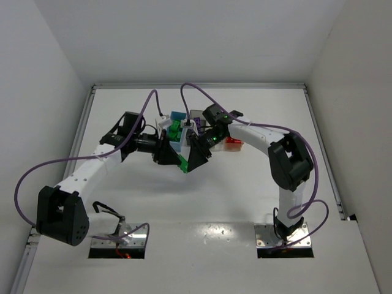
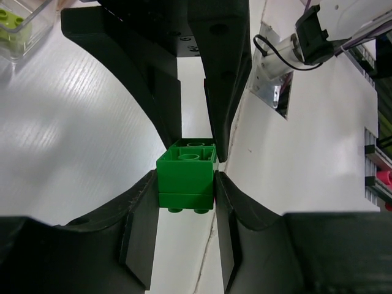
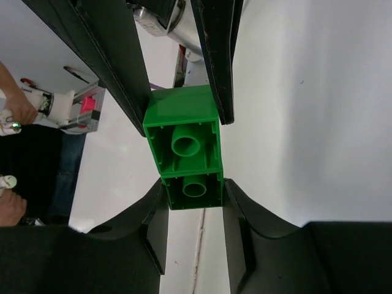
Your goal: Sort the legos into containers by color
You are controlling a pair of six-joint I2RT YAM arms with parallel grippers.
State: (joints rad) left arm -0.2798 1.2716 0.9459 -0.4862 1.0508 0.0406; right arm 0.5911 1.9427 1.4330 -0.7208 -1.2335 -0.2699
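Two joined green legos (image 1: 184,163) hang just in front of the bins, above the table, held from both sides. My left gripper (image 1: 172,154) is shut on one of them; in the left wrist view its tips (image 2: 185,191) clamp the studded green lego (image 2: 185,174). My right gripper (image 1: 195,158) is shut on the other; in the right wrist view its tips (image 3: 195,193) clamp the nearer green lego (image 3: 195,188), with the second green lego (image 3: 182,131) between the left gripper's fingers (image 3: 211,55). The right gripper's fingers (image 2: 223,79) reach in from above in the left wrist view.
Behind the grippers stand the blue bin (image 1: 178,116), the dark grey bin (image 1: 196,115) with purple legos, the clear bin (image 1: 164,125) with a green lego (image 1: 174,130), and a bin with red legos (image 1: 233,144). A clear bin holds a yellow-green lego (image 2: 12,21).
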